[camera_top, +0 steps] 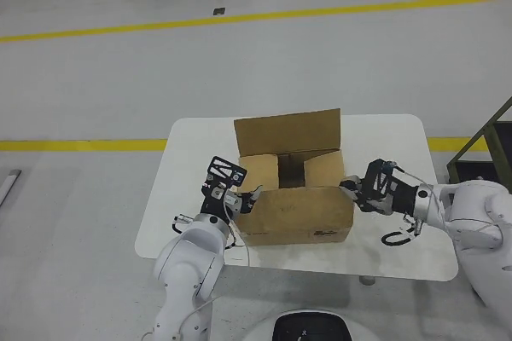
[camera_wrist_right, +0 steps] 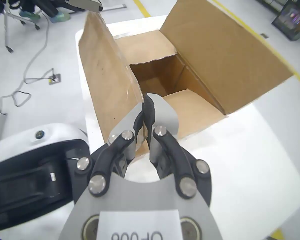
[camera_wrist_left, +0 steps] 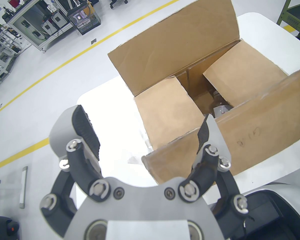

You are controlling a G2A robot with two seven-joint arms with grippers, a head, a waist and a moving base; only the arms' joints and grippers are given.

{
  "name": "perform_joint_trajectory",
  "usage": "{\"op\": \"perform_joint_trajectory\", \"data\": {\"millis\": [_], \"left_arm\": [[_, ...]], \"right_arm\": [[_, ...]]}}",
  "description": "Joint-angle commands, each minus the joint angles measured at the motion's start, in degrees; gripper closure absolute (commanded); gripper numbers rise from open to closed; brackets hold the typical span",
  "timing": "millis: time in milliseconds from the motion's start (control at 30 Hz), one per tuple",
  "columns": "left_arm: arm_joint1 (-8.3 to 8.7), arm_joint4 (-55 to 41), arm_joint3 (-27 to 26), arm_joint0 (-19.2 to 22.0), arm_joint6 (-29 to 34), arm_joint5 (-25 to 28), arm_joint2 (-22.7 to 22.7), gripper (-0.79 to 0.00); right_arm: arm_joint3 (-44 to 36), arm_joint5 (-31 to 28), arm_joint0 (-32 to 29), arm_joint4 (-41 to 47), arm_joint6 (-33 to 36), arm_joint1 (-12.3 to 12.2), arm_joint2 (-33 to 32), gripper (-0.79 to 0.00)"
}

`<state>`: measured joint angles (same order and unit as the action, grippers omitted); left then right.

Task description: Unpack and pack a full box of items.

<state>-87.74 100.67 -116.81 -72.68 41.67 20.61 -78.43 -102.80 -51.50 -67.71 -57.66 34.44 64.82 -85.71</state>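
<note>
At about eight o'clock of the box (camera_top: 294, 200), my left claw (camera_wrist_left: 145, 116) is spread wide. The left end of the near flap (camera_wrist_left: 252, 136) sits between its fingers but is not gripped. The box itself stands mid-tabletop (camera_top: 392, 247), its far flap (camera_top: 288, 132) up at twelve o'clock. Its two short side flaps (camera_top: 258, 170) are folded inward, and through the gap between them I can see what looks like a bottle (camera_wrist_left: 221, 108). Over at four o'clock, my right claw (camera_wrist_right: 148, 106) is clenched on the right end of that same near flap, pinching the cardboard edge between its pads. I judge the step in hand to be opening this long flap so that unpacking can begin. To do it well, I would first close the left claw on its end of the flap. Then I would swing both ends toward six o'clock together, at one pace, so the cardboard neither twists nor tears. I would pull gently, since a sharp tug could drag the whole box toward the tabletop's near edge.
</note>
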Motion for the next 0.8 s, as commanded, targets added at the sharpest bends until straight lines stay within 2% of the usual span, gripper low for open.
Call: {"op": "perform_joint_trajectory", "data": {"millis": [0, 133, 367, 533, 733, 767], "left_arm": [[0.09, 0.04, 0.14, -0.44, -1.17, -0.56, -0.05, -0.785], [0.30, 0.51, -0.46, -0.42, -2.38, -1.65, -0.12, -0.785], [0.80, 4.23, 0.06, 0.70, -1.19, -0.71, 0.62, -0.785], [1.15, 7.46, 0.53, 1.20, 0.90, 1.67, 2.12, -0.785], [1.67, 9.23, -0.43, 0.73, 2.73, 6.95, 3.66, -0.785], [1.77, 9.38, -0.60, 0.59, 3.05, 8.10, 3.87, -0.785]], "right_arm": [[-2.03, -1.25, -1.51, -6.09, -6.22, -0.14, -0.54, 0.000], [-4.75, -2.45, -5.17, -15.10, -16.05, -0.45, -1.33, 0.000], [-7.11, 1.33, -10.77, -27.96, -31.43, -0.89, -1.73, 0.000], [-7.62, 2.51, -12.99, -33.76, -38.26, -1.37, -1.86, 0.000], [-7.11, 3.06, -14.19, -35.07, -41.33, -1.77, -2.08, 0.000], [-6.94, 3.32, -14.30, -34.80, -41.44, -1.80, -2.12, -0.040]]}}
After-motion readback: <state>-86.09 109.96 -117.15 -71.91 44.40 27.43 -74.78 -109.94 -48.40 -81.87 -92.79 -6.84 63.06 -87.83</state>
